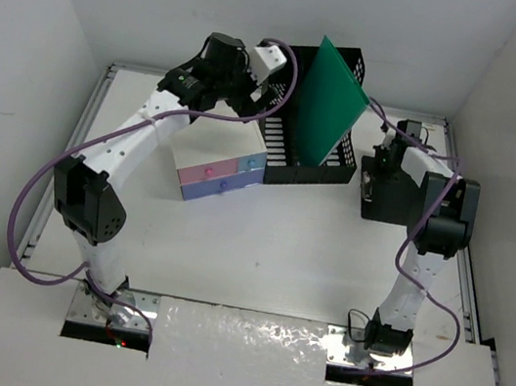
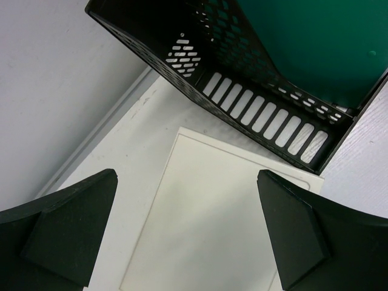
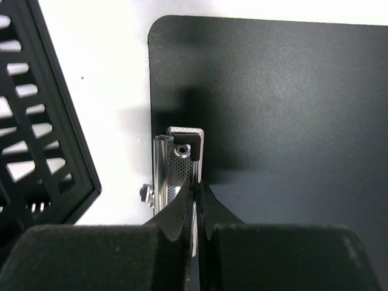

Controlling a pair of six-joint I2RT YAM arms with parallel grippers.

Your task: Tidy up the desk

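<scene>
two robot arms over a white desk

the large flat white desk (image 1: 279, 246) fills the view below both arms. the left gripper (image 2: 187, 182) hangs spread wide, grasping nothing, over a small white-topped drawer box (image 1: 222, 172) beside a black mesh file tray (image 1: 313, 171) holding a green sheet (image 1: 329, 96). the right gripper (image 3: 195, 189) is clenched, seemingly pinching the silver metal clip (image 3: 177, 154) of a flat black clipboard (image 3: 291, 109).
</scene>
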